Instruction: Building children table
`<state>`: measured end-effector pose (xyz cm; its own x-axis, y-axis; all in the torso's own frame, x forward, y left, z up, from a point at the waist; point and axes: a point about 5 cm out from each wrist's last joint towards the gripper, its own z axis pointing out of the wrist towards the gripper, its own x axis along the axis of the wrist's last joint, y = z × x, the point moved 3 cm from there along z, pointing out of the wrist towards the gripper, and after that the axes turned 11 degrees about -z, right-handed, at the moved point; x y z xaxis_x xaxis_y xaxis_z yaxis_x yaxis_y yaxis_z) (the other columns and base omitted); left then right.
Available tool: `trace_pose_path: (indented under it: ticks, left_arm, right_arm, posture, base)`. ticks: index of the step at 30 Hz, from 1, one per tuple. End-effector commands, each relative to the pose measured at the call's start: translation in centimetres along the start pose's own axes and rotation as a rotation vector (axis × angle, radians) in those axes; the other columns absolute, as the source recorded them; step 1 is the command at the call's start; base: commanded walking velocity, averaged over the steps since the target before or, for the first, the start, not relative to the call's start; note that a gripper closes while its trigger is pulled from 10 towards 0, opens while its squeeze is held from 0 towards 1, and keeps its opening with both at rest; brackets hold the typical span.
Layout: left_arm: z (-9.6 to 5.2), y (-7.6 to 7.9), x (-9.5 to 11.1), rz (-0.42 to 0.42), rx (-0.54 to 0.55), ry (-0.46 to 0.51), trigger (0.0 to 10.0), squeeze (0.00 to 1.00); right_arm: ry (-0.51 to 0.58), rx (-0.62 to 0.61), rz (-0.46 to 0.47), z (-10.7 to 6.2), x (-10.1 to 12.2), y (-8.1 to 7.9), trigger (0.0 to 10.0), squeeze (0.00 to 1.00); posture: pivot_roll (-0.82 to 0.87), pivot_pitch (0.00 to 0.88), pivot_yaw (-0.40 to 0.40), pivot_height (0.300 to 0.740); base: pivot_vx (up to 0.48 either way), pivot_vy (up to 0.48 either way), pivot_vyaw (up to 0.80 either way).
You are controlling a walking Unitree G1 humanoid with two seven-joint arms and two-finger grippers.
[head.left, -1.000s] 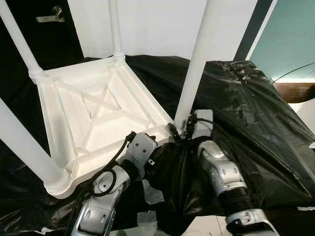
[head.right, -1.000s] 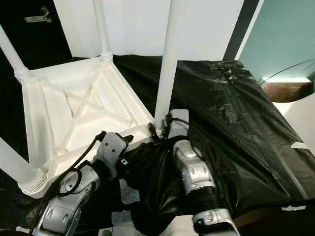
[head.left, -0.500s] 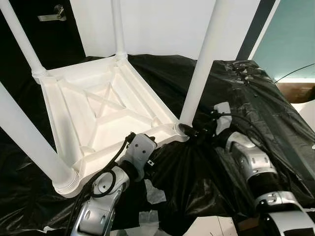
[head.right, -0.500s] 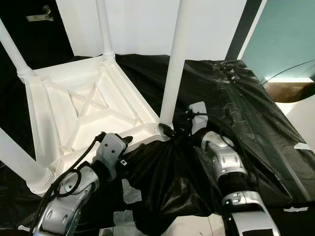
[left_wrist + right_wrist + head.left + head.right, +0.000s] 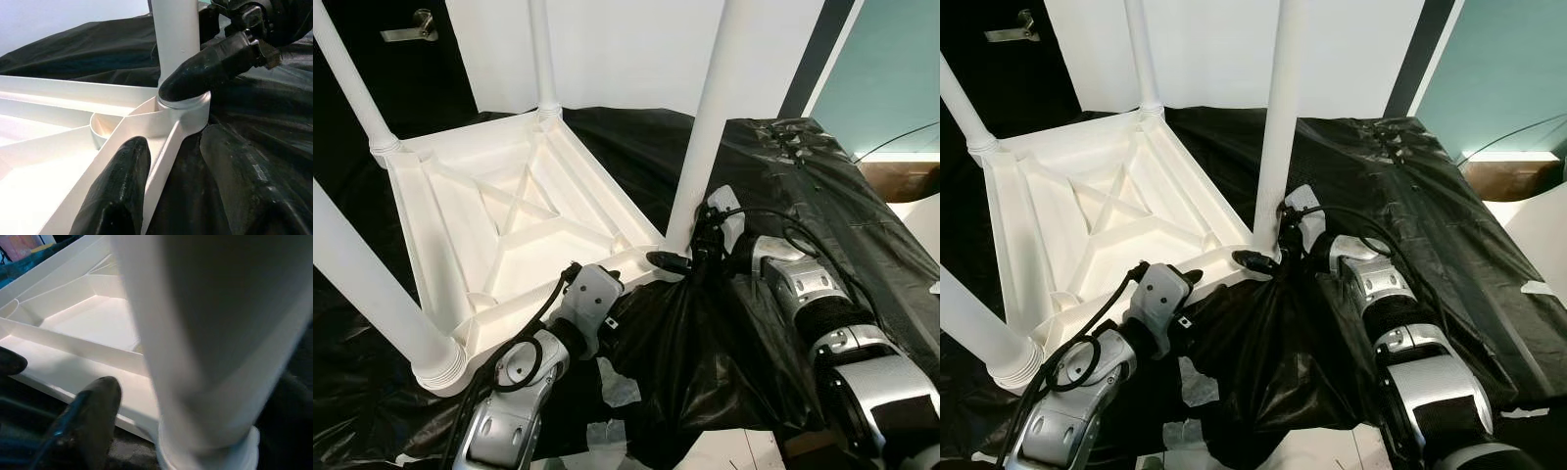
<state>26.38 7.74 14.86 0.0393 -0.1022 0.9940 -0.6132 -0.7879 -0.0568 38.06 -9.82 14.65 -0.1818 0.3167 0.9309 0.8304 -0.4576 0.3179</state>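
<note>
Risk: leg (image 5: pixel 705 127) may cross-thread if you twist while tilted; right pincer (image 5: pixel 690 257) open around leg base, left pincer (image 5: pixel 171 161) released, straddling table (image 5: pixel 450 225) rim

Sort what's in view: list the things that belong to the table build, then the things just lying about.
Part of the job:
- white plastic children's table, upside down
- white round leg at the near right corner
- right claw at that leg's base
- left claw at the table's near edge

Just there:
- black plastic sheeting under everything
- dark door with metal handle
- white wall
</note>
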Motion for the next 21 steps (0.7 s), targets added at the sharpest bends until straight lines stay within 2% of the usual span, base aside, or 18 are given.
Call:
trace_pose_path:
  ticks: [1, 7, 12, 13, 17, 21]
  left_arm:
    - [0.0, -0.3, -0.1, 0.000, 0.045, 0.003, 10.0, 0.00]
    - [-0.1, -0.3, -0.1, -0.002, 0.050, 0.002, 10.0, 0.00]
    - [-0.1, -0.2, -0.1, -0.001, 0.047, 0.000, 10.0, 0.00]
    - [0.0, -0.2, -0.1, 0.000, 0.048, 0.000, 10.0, 0.00]
    - [0.0, -0.2, -0.1, -0.001, 0.050, 0.000, 10.0, 0.00]
    - [0.0, -0.2, -0.2, -0.001, 0.052, 0.001, 10.0, 0.00]
  right_arm:
    - [-0.018, 0.033, -0.013, 0.1, -0.2, -0.2, 0.2, 0.00]
    - [-0.030, 0.068, -0.017, -0.1, -0.8, -0.4, 0.0, 0.00]
    - [-0.033, 0.005, 0.051, -0.1, -1.3, -0.1, 0.0, 0.00]
    - [-0.035, -0.009, 0.066, 0.0, -1.4, -0.3, 10.0, 0.00]
    - [-0.056, -0.042, 0.055, 0.1, -1.8, -0.4, 10.0, 0.00]
    - [-0.074, -0.128, 0.055, 0.5, -2.1, -0.6, 10.0, 0.00]
  posture:
    - [0.13, 0.024, -0.084, 0.740]
    - [0.14, 0.025, -0.085, 0.740]
    - [0.13, 0.029, -0.085, 0.740]
    - [0.13, 0.030, -0.086, 0.740]
    - [0.13, 0.031, -0.085, 0.740]
    - [0.12, 0.033, -0.090, 0.740]
  base:
    - [0.000, 0.000, 0.00]
    - [0.000, 0.000, 0.00]
    - [0.000, 0.000, 0.00]
    - [0.000, 0.000, 0.00]
    - [0.000, 0.000, 0.00]
    - [0.000, 0.000, 0.00]
